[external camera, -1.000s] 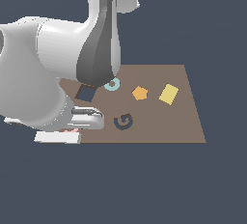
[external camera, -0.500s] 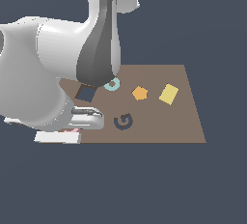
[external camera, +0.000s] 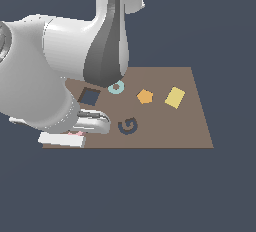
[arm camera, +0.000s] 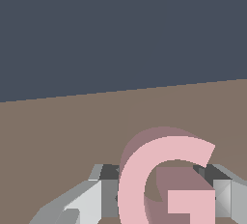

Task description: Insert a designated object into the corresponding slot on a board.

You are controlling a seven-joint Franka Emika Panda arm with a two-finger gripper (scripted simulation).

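The designated object [arm camera: 144, 179], a flat pale-pink G, fills the near part of the wrist view and lies on the brown board [arm camera: 62, 126]. My gripper [arm camera: 166, 194] is shut on it, one grey finger against each side. In the exterior view the gripper [external camera: 75, 134] sits low over the board's [external camera: 170, 126] front corner on that view's left, where only a sliver of pink shows under the white hand. The slot [external camera: 128, 125], a dark navy G-shaped recess, lies on the board a short way toward the exterior view's right of the gripper.
A dark square hole [external camera: 90, 96] lies behind the gripper. A teal ring [external camera: 116, 87], an orange pentagon [external camera: 145, 96] and a yellow rectangle [external camera: 175, 97] sit in a row across the board's middle. The bulky arm [external camera: 45, 86] covers the board's left part.
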